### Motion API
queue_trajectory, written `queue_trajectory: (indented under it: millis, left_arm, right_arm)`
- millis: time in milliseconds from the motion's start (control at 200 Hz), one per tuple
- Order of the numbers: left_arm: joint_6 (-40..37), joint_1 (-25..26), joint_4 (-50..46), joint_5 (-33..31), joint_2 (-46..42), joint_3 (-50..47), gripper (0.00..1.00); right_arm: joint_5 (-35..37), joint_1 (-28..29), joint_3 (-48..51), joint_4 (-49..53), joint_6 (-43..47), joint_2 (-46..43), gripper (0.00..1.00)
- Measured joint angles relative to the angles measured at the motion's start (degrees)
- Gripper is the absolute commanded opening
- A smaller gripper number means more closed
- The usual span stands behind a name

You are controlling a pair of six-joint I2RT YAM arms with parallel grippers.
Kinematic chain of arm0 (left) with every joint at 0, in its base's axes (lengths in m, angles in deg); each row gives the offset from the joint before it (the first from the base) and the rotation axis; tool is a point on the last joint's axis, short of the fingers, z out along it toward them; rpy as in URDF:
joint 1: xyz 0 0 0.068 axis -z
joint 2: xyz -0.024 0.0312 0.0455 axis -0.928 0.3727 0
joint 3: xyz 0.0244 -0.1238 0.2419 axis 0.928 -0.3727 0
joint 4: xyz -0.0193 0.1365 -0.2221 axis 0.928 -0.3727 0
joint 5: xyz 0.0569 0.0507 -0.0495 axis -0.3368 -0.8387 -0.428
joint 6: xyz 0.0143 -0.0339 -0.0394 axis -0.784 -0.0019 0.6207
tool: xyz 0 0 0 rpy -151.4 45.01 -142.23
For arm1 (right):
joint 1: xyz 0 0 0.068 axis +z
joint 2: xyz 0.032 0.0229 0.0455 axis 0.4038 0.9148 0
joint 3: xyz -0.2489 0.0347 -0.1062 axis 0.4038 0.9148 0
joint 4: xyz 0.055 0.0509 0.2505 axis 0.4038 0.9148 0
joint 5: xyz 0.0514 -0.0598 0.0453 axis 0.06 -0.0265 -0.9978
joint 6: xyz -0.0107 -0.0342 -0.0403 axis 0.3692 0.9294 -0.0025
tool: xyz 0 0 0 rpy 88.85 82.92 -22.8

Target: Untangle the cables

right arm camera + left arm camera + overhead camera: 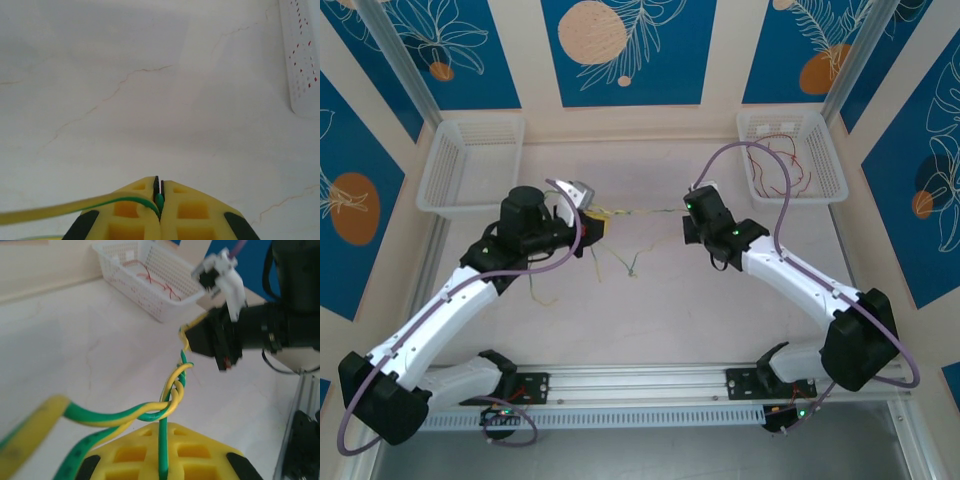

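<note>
Your left gripper point(596, 223) and right gripper point(689, 209) both clamp the cables point(645, 211). The right basket point(798, 199), well back, probably holds red wire point(782, 150).

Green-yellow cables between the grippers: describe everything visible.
The cables are thin, glossy green and yellow insulated wires, twisted round each other midway. They run stretched above the table, one end pinched in the shut left gripper, the other in the shut right gripper. Loose tails droop toward the table below the span.
</note>
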Motion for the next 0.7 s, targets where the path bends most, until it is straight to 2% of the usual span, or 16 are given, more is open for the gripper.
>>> queue_trajectory:
  millis: [210,420,700]
  left_arm:
    - [0.3,-1.4,-1.3,3.7,-1.4,-2.0,0.00]
    - [2.1,-8.5,-0.2,10.1,-1.9,-5.6,0.00]
    - [3.7,-14.5,-0.3,16.1,-2.8,-6.5,0.00]
  right_arm:
    - [-9.5,-5.6,-0.4,-1.1,-0.4,0.9,0.00]
    - [-21.4,-10.4,0.5,-2.6,-0.2,0.1,0.00]
    - [-27.9,-11.9,1.0,-3.0,0.8,-2.6,0.00]
